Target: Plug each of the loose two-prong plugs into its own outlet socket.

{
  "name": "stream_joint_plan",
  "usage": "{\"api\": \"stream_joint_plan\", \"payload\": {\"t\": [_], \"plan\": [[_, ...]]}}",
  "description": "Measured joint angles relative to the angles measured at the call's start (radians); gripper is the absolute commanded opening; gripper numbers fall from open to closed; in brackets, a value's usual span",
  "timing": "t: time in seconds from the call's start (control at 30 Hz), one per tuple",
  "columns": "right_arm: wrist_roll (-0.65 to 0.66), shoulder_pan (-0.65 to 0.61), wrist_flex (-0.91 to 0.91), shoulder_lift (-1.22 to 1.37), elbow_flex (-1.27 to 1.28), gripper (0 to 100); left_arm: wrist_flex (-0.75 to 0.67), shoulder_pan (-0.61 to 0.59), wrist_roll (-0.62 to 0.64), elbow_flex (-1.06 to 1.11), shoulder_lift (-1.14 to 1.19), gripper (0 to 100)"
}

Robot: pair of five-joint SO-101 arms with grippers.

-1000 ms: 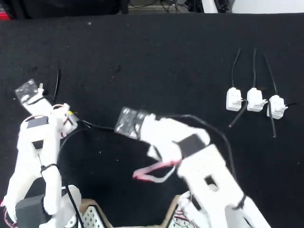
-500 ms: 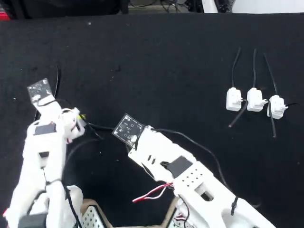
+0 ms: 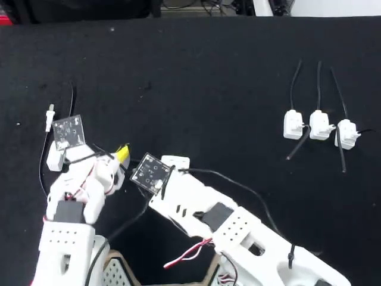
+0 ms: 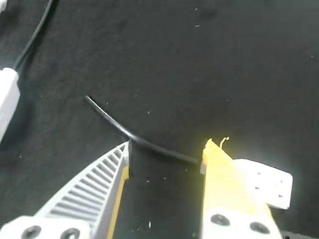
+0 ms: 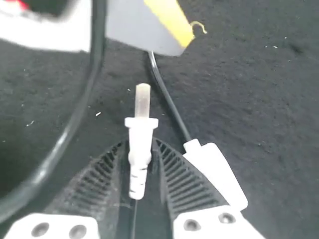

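Black surface (image 3: 196, 65) carries it all: right pincer (image 5: 140, 143) clenched on a white plug (image 5: 141, 124), left pincer (image 4: 164, 149) released astride a black cord (image 4: 112, 121). Outlet sockets (image 3: 319, 125) sit close together; seemingly every plug is left to insert
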Motion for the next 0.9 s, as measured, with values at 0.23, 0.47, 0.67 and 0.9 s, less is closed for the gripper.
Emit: {"api": "stream_joint_plan", "payload": {"t": [0.23,0.47,0.67,0.9], "plan": [[0.0,-0.012,0.0,0.0,0.002,1.1,0.005,0.015,0.0,0.094,-0.216,23],[0.0,-0.017,0.0,-0.006,0.002,1.1,0.068,0.143,-0.084,0.127,-0.321,23],[0.0,-0.014,0.055,-0.167,0.043,1.1,0.068,0.152,-0.092,0.137,-0.339,23],[0.0,-0.014,0.071,-0.408,0.149,1.1,0.071,0.147,-0.092,0.137,-0.345,23]]}}
